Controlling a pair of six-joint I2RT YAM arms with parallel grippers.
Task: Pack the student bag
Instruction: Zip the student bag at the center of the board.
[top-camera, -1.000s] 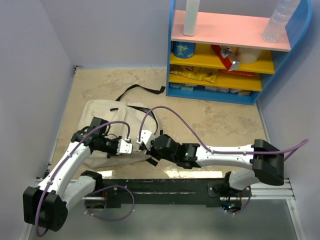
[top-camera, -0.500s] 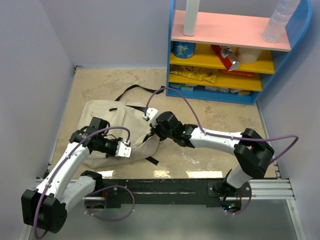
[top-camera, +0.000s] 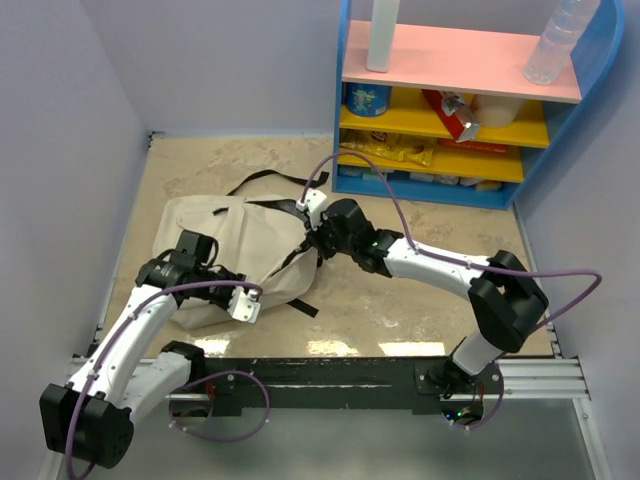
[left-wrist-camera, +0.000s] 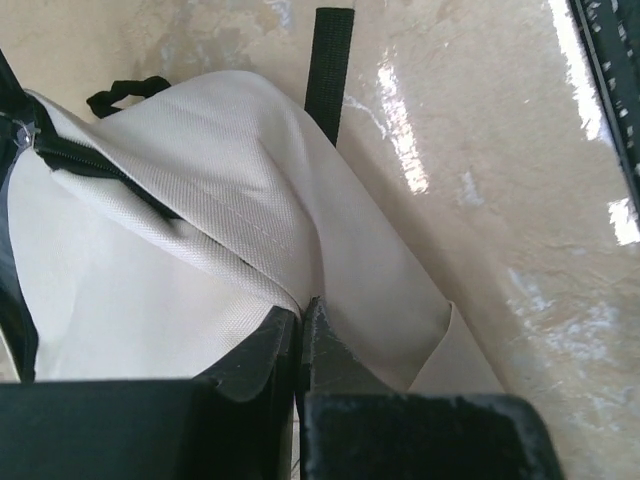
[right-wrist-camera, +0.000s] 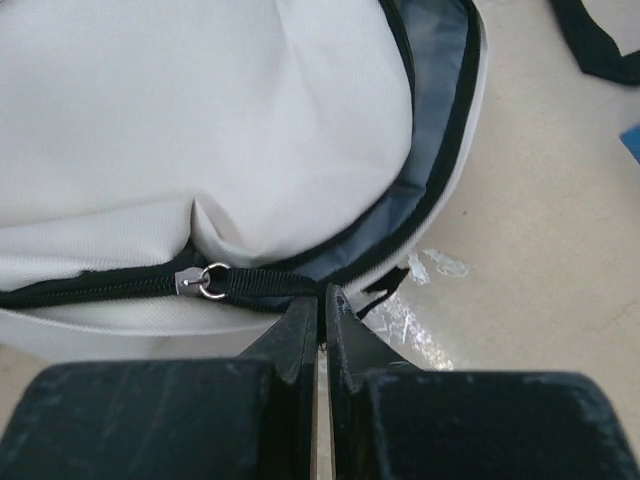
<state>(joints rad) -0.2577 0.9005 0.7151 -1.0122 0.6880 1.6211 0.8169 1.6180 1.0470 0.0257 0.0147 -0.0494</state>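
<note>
Bag sits on left half of bench, its left side close to the left wall. A black strap lies flat beside it. Shelf unit fills far right corner. Free bench right of bag and twd near right edge. At bag's near-right edge the left jaws are together, pinching a fold of cloth. At its right rim the right jaws are together on the black zip-pull strap. Zip is part open w/ grey lining showing.
</note>
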